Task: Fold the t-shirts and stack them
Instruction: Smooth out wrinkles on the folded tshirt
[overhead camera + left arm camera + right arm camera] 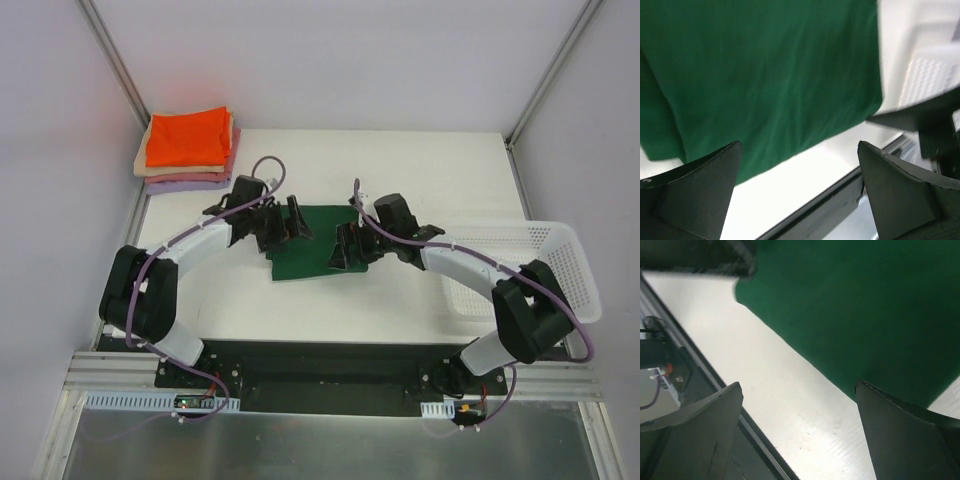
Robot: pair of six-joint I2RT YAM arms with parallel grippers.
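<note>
Five t-shirts are showing: one dark green cloth t-shirt (312,252) is lying partly folded at the middle of the white counter (420,170), and four folded ones are sitting stacked at the counter's 10 o'clock corner, a bright orange shirt (185,138) on top, then a beige shirt (141,160), a pink shirt (234,150) and a lavender shirt (185,184), the lower three peeking out only as edges. One white plastic mesh basket (565,255) is resting at 3 o'clock, its near side hidden by the right arm (470,262). Two arms are reaching in: the left arm (190,248) is holding its jaws wide apart, gripping nothing, over the green shirt's 9 o'clock edge, and the right arm's jaws are likewise gaping, empty, at its 3 o'clock edge. Both are covering parts of the cloth from above; whether they are touching it is unclear. The wrist views are cutting the green fabric off.
</note>
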